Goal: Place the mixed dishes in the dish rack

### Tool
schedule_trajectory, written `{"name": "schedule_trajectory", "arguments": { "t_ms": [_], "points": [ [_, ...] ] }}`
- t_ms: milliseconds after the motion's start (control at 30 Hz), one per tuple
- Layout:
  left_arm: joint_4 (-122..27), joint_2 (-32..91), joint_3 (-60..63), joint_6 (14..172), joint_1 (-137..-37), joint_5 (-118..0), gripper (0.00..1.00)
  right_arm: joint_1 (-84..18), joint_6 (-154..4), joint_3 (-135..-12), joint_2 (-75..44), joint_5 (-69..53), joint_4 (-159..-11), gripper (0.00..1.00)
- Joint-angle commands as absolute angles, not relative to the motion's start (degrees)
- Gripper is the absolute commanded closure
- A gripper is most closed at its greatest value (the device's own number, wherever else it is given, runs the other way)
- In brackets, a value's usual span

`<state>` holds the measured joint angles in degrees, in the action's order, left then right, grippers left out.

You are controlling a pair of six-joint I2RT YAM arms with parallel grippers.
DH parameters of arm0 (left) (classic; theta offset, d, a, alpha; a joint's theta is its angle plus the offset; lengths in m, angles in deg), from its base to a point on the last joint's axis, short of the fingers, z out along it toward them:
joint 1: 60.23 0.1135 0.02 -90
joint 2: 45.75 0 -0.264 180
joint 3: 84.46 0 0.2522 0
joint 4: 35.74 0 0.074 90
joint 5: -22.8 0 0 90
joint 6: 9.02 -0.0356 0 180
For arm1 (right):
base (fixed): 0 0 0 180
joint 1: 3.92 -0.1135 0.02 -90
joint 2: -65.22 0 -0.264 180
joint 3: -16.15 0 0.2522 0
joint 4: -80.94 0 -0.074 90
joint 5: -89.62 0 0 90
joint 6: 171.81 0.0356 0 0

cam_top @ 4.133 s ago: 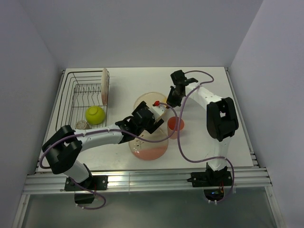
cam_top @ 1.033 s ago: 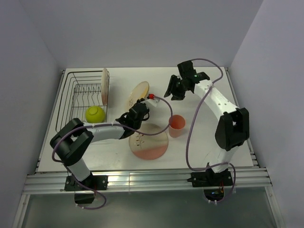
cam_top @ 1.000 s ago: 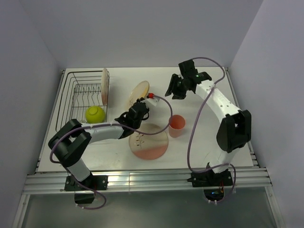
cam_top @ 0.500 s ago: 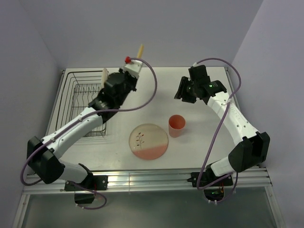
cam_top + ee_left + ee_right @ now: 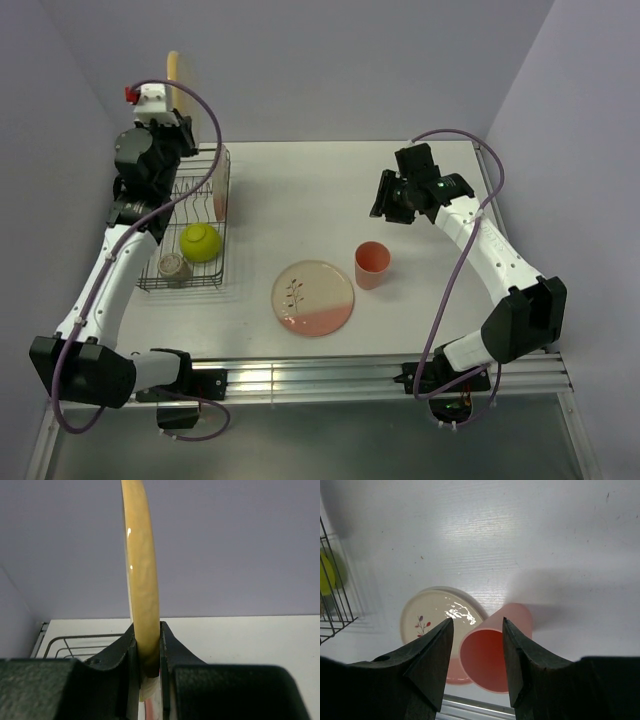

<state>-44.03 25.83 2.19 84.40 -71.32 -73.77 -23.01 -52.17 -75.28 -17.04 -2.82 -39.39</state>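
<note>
Left gripper (image 5: 148, 645) is up high at about ten o'clock in the overhead view, jaws clamped tight on the rim of a yellow-edged cream plate (image 5: 141, 580), which stands on edge, upright, well above the dish rack (image 5: 150, 190). From the left wrist view the plate's rim runs straight up between the two black fingers (image 5: 172, 650), purple wall behind it.

Down in the black wire rack, another plate (image 5: 221, 185) stands upright against the right-hand side. The lime-green bowl (image 5: 200, 241) sits at the near right corner of the rack, and the small grey speckled dish (image 5: 174, 266) lies just beside it toward seven o'clock.

Over at two o'clock, the right gripper (image 5: 475, 652) hangs in the air with its jaws parted and nothing between them. Directly under it in the right wrist view is the salmon-pink cup (image 5: 371, 264), upright on the white tabletop (image 5: 300, 190), mouth open to the camera. Just beside the cup at its eight o'clock lies the leaf-sprig plate (image 5: 313, 297), flat, cream with a pink near edge, not touching the cup as far as the overhead view shows.
</note>
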Motion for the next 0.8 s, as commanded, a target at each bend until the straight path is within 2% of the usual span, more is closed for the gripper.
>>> {"name": "schedule_trajectory", "arguments": {
  "t_ms": [0,167,400,767],
  "points": [
    [-34.04,22.63,1.12,90.81,-65.79,-66.42,1.0,-22.82,-53.42,-77.41,-16.6,-2.14,-39.42,0.49],
    [-33.77,23.33,-1.09,94.07,-60.85,-61.23,1.0,-22.82,-53.34,-76.27,-17.39,-2.23,-40.38,0.49],
    [-37.2,26.93,-1.08,93.73,-60.4,-55.61,1.0,-22.91,-52.55,-74.16,-18.01,-3.99,-42.41,0.49],
    [-38.69,27.73,-7.58,91.7,-60.4,-54.37,1.0,-22.91,-52.72,-72.32,-16.96,-3.99,-43.2,0.49]
  ]
}}
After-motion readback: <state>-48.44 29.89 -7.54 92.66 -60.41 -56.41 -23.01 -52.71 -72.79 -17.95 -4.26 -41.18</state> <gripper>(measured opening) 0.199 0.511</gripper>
